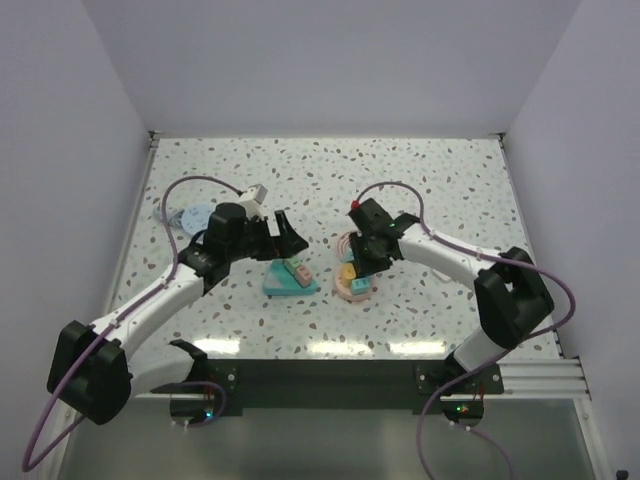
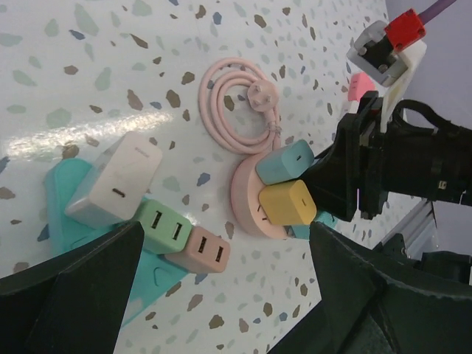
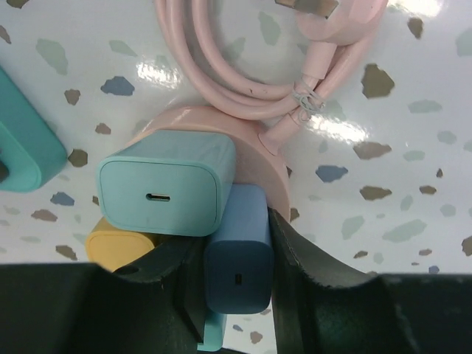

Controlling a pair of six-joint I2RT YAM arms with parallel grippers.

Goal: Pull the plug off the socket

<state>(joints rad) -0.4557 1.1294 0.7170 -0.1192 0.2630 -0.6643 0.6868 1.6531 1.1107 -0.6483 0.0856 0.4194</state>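
Observation:
A round pink socket (image 3: 274,171) lies on the speckled table with four plugs in it: two teal plugs (image 3: 166,192), a yellow plug (image 3: 116,248) and a blue plug (image 3: 237,254). My right gripper (image 3: 236,247) is shut on the blue plug, one black finger pressed against each side; the plug still sits against the socket. In the top view the right gripper (image 1: 364,260) hangs over the socket (image 1: 356,288). My left gripper (image 1: 284,232) is open, hovering above the teal power strip (image 1: 290,282) with nothing between its fingers (image 2: 81,284).
The teal power strip (image 2: 65,193) carries a white charger (image 2: 114,184), a green plug (image 2: 162,225) and a pink plug (image 2: 203,251). The socket's pink cable (image 3: 236,81) lies coiled just behind it. A pale blue disc (image 1: 192,216) rests at the far left.

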